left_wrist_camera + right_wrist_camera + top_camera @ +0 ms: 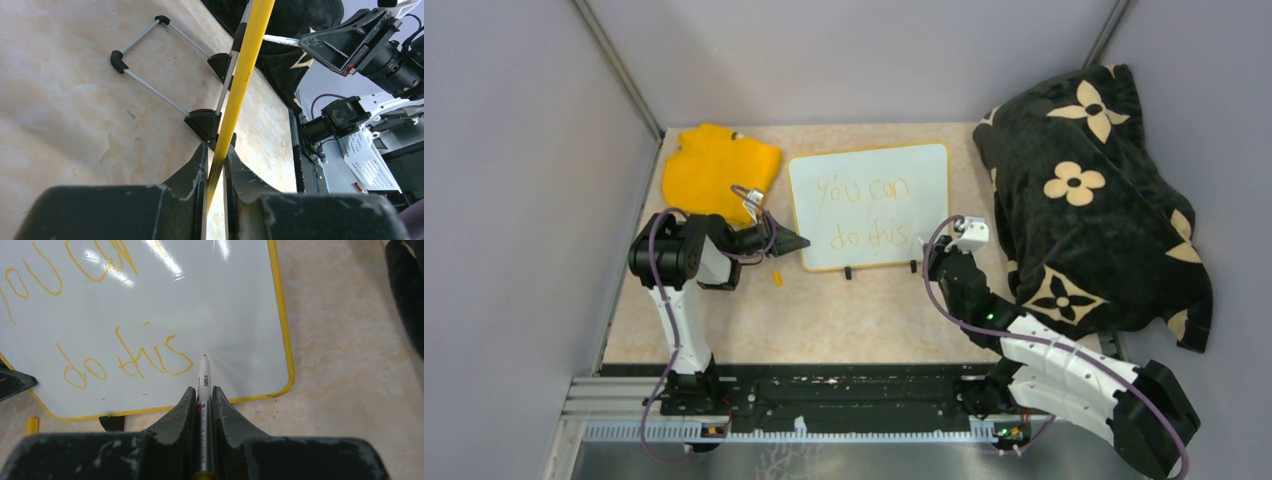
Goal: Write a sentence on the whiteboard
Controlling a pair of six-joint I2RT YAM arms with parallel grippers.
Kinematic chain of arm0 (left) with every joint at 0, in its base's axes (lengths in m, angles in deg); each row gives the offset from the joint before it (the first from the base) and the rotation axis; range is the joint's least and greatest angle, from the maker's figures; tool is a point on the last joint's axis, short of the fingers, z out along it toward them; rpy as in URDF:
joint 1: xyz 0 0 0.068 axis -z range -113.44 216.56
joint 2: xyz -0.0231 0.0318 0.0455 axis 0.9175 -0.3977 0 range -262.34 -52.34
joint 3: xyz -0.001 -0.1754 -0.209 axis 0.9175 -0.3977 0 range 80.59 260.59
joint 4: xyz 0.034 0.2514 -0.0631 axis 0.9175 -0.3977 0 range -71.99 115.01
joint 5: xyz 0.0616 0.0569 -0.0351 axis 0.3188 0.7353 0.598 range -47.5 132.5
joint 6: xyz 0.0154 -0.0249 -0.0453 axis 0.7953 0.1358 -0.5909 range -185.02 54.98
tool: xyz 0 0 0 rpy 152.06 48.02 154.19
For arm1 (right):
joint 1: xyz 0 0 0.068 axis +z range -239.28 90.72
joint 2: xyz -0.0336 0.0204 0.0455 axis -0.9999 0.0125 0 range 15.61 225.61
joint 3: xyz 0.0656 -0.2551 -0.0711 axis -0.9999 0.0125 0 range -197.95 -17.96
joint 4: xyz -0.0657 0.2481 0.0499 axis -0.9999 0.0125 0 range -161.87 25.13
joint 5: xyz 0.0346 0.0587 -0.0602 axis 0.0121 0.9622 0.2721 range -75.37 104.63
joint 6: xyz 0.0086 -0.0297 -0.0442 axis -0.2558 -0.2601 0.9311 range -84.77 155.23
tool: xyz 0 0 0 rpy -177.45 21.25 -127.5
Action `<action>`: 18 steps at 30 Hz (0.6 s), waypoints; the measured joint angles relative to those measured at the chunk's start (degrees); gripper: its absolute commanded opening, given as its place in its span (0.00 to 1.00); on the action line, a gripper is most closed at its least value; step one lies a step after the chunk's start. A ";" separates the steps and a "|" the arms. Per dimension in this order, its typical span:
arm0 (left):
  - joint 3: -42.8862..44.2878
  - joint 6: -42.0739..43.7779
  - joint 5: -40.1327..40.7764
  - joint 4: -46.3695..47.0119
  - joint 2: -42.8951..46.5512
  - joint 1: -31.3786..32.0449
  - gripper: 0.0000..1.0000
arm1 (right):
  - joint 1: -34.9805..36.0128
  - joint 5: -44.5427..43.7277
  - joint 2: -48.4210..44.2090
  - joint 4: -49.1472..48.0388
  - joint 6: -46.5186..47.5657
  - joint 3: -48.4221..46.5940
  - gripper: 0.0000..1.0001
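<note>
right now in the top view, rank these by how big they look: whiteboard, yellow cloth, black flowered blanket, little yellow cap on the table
1. black flowered blanket
2. whiteboard
3. yellow cloth
4. yellow cap, by far the smallest

Top view: we see bright, even overhead light, with soft shadows under the arms. Right wrist: we get white glare streaks on the whiteboard (165,315), upper part. Left gripper (216,150) and right gripper (202,392) go soft nearest the lens; the rest is sharp.
</note>
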 measured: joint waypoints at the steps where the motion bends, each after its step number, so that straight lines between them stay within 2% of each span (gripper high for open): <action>1: 0.00 0.00 0.00 0.00 0.00 0.00 0.00 | 0.00 0.00 0.26 0.00 0.00 0.00 0.00; 18: 0.02 0.00 0.00 0.00 0.00 0.00 0.00 | 0.00 0.02 2.58 -0.42 -0.92 0.00 0.00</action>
